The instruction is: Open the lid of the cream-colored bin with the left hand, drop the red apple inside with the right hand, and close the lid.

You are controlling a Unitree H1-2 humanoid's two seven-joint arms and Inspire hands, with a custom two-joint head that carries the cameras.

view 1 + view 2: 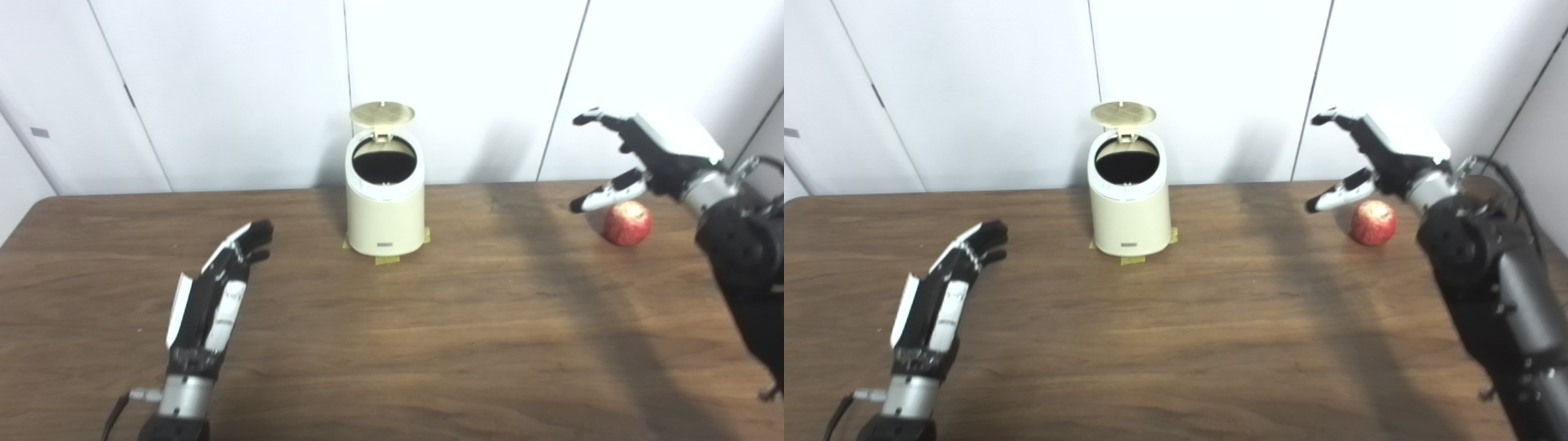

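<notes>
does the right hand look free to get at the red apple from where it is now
Probably yes: the right hand hovers open just above the round red apple, which sits alone on the brown wooden table with nothing between them.

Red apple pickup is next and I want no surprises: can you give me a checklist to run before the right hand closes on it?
1. Lid of the cream-colored bin standing open: ok.
2. Bin mouth unobstructed: ok; contents too dark to tell.
3. Red apple resting on the table, nothing against it: ok.
4. Right hand open, empty, above the apple: ok.
5. Fingers around the apple: not ok, they are above it.
6. Left hand open, away from the bin: ok.
</notes>
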